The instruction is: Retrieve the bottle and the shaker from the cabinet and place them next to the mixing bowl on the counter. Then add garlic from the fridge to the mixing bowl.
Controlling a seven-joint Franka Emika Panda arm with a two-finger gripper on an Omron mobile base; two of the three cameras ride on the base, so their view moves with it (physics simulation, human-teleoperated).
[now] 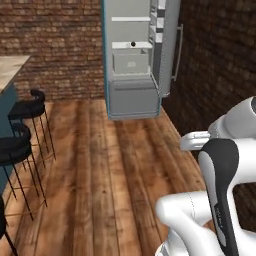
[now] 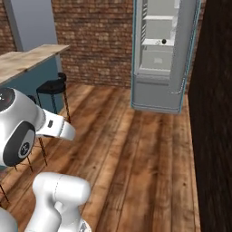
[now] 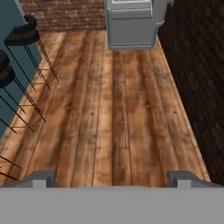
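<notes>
The gripper point(image 3: 112, 178) (jaws wide apart, empty) hangs over plank floor point(image 3: 113, 113); the open fridge point(image 3: 131, 24) at twelve o'clock, black stools point(image 3: 19, 37) at ten.

White rounded arm point(image 1: 200, 210) links, dark joint covers, small grey fingers point(image 3: 41, 178).

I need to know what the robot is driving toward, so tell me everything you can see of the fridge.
The fridge stands upright on the wooden floor against the brick wall, across the room. Its outer sides are teal and its interior is pale grey. The door is swung open to the right, with racks inside and a long bar handle. White shelves, a drawer and a small dark item on one shelf show. The lower section is closed.
</notes>
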